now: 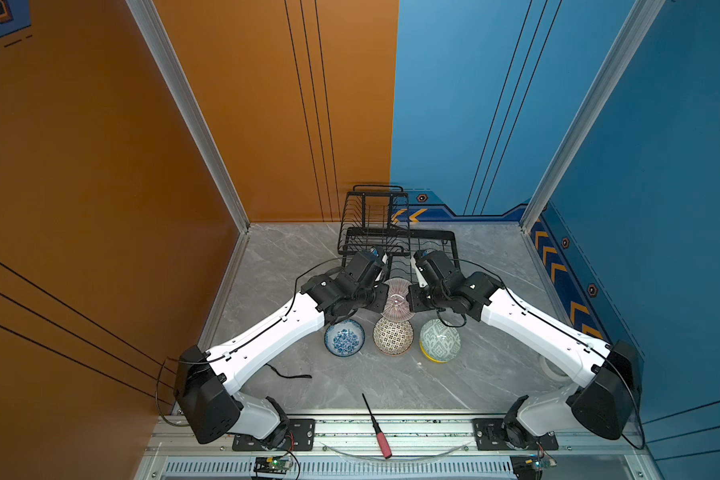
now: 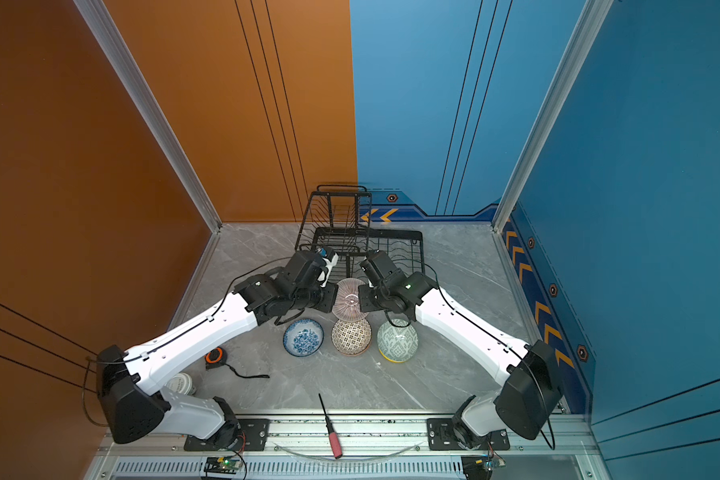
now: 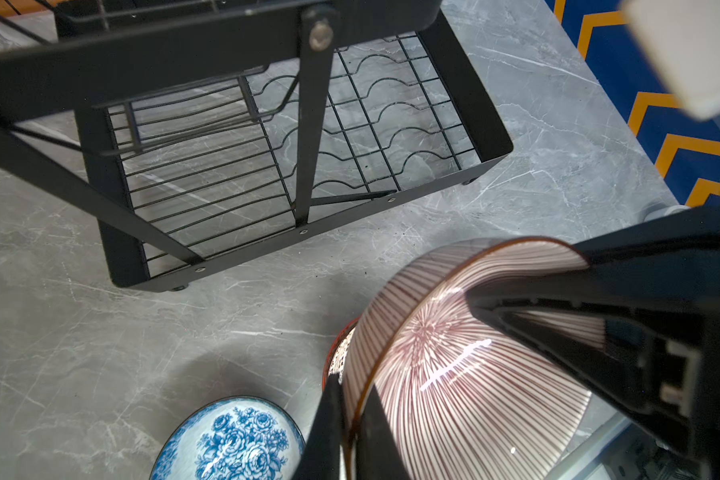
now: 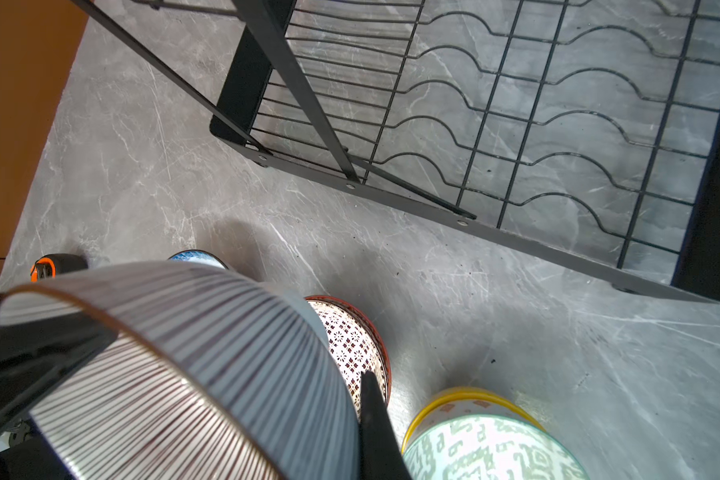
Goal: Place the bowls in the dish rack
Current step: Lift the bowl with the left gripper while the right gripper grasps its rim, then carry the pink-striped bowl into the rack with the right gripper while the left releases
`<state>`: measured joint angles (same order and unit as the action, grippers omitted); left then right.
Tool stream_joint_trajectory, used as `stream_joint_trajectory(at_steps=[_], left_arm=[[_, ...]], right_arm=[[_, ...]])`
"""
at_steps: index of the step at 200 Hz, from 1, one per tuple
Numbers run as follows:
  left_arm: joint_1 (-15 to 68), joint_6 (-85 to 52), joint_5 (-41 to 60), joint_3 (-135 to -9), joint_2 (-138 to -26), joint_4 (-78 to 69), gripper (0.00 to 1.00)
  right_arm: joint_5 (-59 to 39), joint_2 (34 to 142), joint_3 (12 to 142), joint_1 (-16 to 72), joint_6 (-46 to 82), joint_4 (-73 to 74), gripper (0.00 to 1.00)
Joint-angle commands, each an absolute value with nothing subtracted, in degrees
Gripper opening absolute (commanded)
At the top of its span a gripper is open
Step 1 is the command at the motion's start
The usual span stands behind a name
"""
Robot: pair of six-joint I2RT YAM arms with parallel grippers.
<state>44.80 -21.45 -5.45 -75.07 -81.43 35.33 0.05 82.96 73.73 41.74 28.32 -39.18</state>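
Pink striped bowl (image 1: 397,300) hung clear of the surface (image 1: 275,249) between the two arms, just short of the dish rack (image 3: 470,95) and above the row of bowls resting on the surface: a blue flowered bowl (image 1: 344,337), an orange-rimmed patterned bowl (image 1: 393,336) and a green patterned bowl (image 1: 440,340) nested in a yellow bowl (image 4: 454,395). The left fingers (image 3: 323,432) pinched its rim on one side. The right fingers (image 4: 373,424) were clamped on the opposite rim (one finger showed outside the wall, its partner was hidden).

Done well, by my judgement, the carry would need both arms to travel together at an even gap, so the rim was neither pulled nor twisted. They would have to rise enough to clear the rack's front rail, then lower the bowl on edge into a wavy wire slot. One side should let go only once the wires bore the weight.

The wrist views showed the pinch on the rim and the rack's lower tier bare, which the arms partly masked in both top views. A top view showed a tape measure (image 2: 214,357) beside the left arm (the right wrist view caught only part of it).
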Motion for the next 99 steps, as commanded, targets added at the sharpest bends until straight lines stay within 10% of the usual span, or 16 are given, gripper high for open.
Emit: stream_joint_trajectory(at_steps=[1, 70, 99], left_arm=[[44.54, -21.78, -3.22, -74.33, -79.02, 32.50, 0.04], [42.76, -19.84, -2.72, -74.09, -77.17, 36.36, 0.94], [42.28, -18.48, -3.30, -75.17, -76.78, 39.08, 0.98]], right_arm=[[0.88, 82.64, 74.72, 42.03, 25.34, -39.42, 0.00], [2.46, 79.17, 74.05, 40.61, 18.36, -40.95, 0.00], [2.70, 77.77, 73.43, 37.03, 15.86, -41.56, 0.00]])
